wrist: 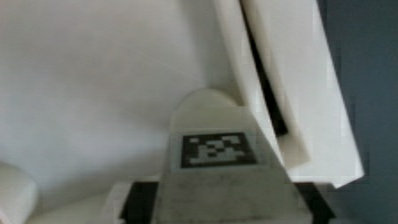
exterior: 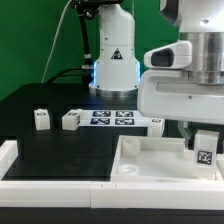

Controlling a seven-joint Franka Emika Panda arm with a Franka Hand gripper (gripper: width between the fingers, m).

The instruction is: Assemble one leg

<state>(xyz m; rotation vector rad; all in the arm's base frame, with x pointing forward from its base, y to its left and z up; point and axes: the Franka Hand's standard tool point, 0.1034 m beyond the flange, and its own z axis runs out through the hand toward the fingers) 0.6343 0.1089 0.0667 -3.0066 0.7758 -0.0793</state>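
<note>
My gripper is shut on one leg, a chunky white post with a square tag, and holds it upright over the right end of the large white tray-shaped part. In the wrist view the leg sits between my gripper's dark pads, just inside the tray's raised rim. Whether the leg touches the tray floor is not visible. Two more legs lie on the black table at the exterior view's left. A third lies near the tray's far edge.
The marker board lies flat on the table behind the tray. A white raised border runs along the table's front and left. The robot base stands at the back. Black table shows beside the rim in the wrist view.
</note>
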